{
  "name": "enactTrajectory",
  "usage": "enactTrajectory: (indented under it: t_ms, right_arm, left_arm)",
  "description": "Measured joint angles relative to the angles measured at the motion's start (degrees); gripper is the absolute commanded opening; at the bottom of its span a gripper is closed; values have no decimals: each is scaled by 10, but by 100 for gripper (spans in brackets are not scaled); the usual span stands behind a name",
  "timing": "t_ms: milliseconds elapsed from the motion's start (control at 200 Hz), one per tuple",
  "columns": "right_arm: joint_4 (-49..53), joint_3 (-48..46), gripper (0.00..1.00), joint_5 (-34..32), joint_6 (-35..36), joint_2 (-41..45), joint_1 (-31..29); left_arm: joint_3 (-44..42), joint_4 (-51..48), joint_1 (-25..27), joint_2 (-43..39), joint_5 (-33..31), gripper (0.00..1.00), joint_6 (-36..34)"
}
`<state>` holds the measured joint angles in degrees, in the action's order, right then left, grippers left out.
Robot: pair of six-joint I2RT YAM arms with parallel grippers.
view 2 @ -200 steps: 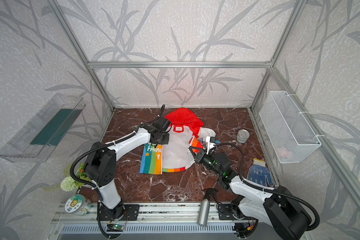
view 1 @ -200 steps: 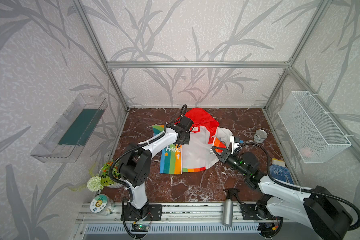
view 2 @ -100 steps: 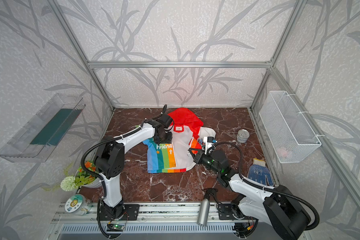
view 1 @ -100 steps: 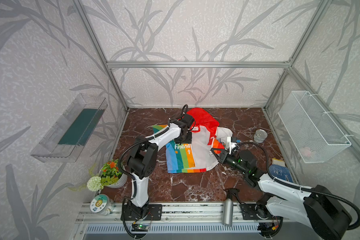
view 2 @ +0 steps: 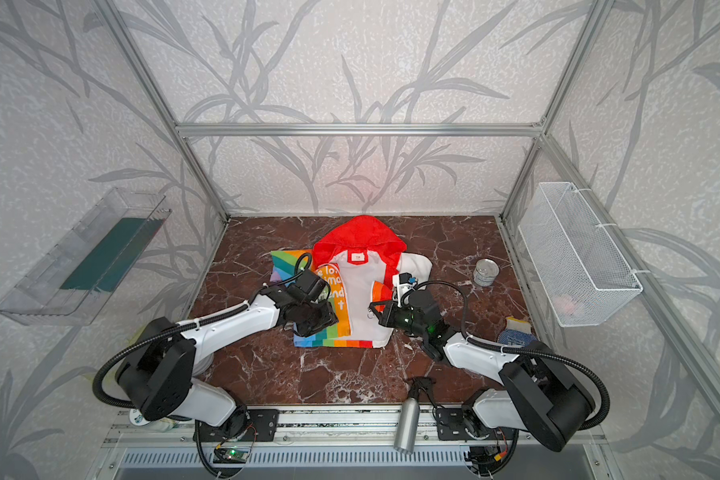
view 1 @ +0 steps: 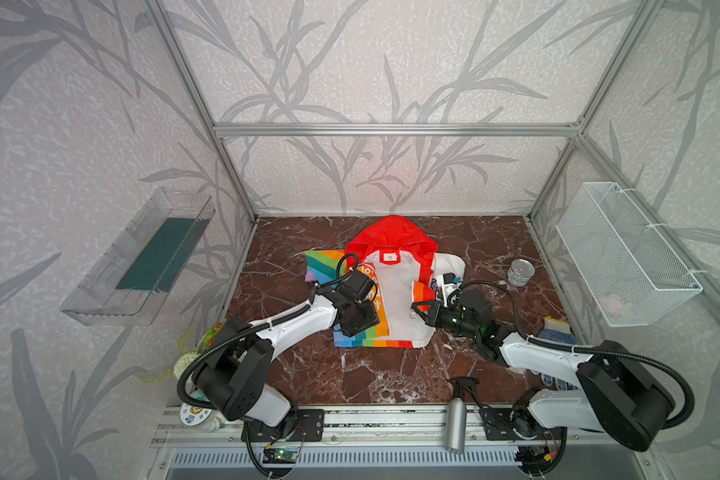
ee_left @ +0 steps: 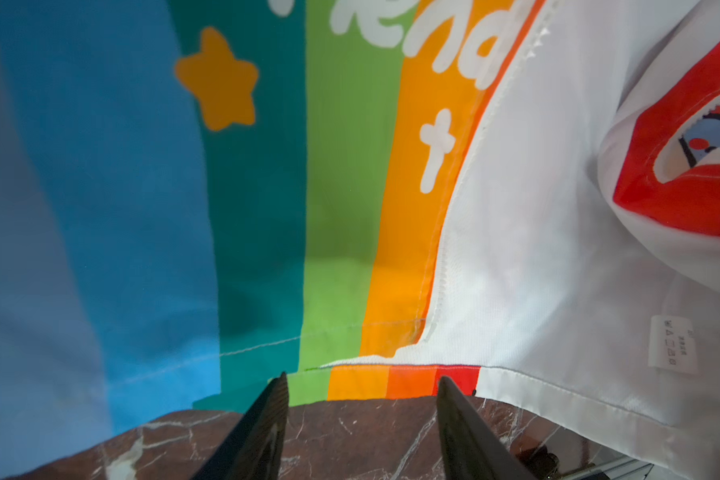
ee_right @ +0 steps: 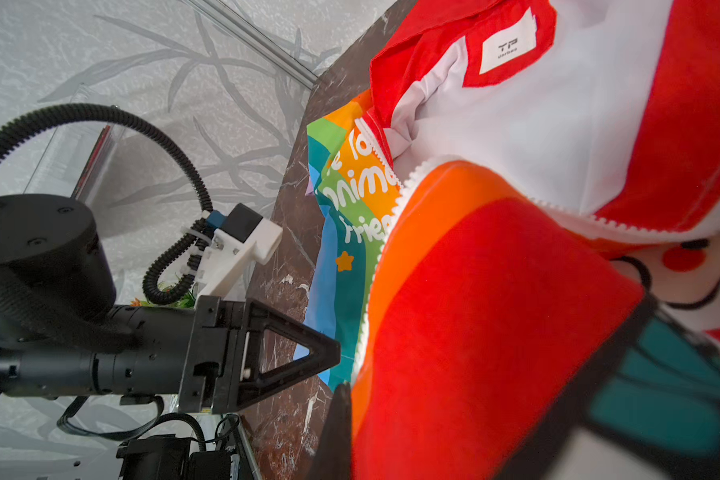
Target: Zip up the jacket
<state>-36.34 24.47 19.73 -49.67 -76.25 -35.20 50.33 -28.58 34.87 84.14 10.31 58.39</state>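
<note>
Presently unzipped: jacket (view 1: 398, 286), flat on worktop (view 1: 371, 374). Released, at its rainbow hem: left pincer (ee_left: 362, 376). Clenched on its front panel: right pincer (view 1: 416, 309).

Right wrist view: near jacket (ee_right: 454, 270) fabric, blurred, hides most of the right gripper (ee_right: 495, 345). Left wrist view: lettering (ee_left: 412, 37) is cut off at the edge; label (ee_left: 672, 347) print is unreadable. Both top views: the right arm (view 1: 537, 357) partly covers the glove (view 1: 555, 335).

The jacket (view 2: 362, 299) lies unzipped on the table (view 2: 308, 374), hood (view 2: 360, 235) toward the back wall (view 2: 350, 174). The left jaws hang over its rainbow panel (view 2: 333, 334). The right jaws sit at its other front edge.
</note>
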Motion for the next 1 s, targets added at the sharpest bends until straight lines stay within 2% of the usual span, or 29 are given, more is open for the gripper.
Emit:
enactTrajectory:
  t_ms: [215, 400, 590, 785, 1000]
  right_arm:
    - [-18, 0, 0, 7, -6, -5, 0]
    - [-26, 0, 0, 19, -7, -5, 0]
    - [-26, 0, 0, 21, -7, -4, 0]
    - [-23, 0, 0, 24, -7, 3, 0]
    - [-23, 0, 0, 24, -7, 4, 0]
  left_arm:
    - [-132, 46, -8, -142, -31, 64, 101]
    - [-216, 63, -6, -179, -41, 66, 159]
    - [-236, 107, -6, -188, -55, 61, 188]
    - [-236, 143, -7, -174, -57, 48, 195]
    - [-236, 144, -9, -173, -78, 41, 187]
